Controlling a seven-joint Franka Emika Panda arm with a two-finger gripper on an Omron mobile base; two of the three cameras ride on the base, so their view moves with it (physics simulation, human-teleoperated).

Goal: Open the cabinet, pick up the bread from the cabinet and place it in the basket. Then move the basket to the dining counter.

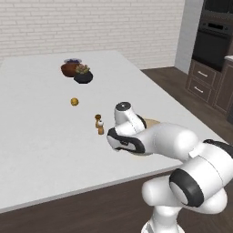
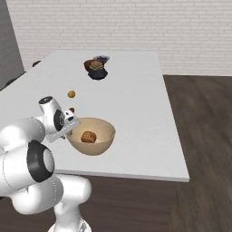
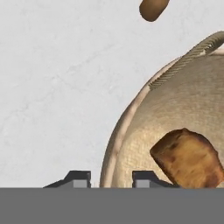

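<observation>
The tan basket (image 2: 97,147) stands on the white dining counter (image 2: 136,113) near its front edge, with the golden-brown bread (image 2: 88,136) lying inside it. In the hand view the bread (image 3: 188,159) rests against the basket's woven inner wall (image 3: 148,127), below the rope handle (image 3: 188,57). My gripper (image 3: 112,180) straddles the basket's left rim, one fingertip outside and one inside, with a small gap showing on the outer side; it is open. From the right base view the gripper (image 2: 72,122) sits at that same rim. A sliver of the basket (image 1: 151,122) shows behind my arm. The cabinet is in view at the right edge.
Two small brown shakers (image 1: 99,124) stand just left of the basket. A small orange ball (image 1: 74,101) lies farther back. A dark brown bowl (image 1: 69,68) and a black plant pot (image 1: 83,76) sit at the far end. Low drawer cabinets (image 1: 200,82) and an oven (image 1: 211,41) stand to the right.
</observation>
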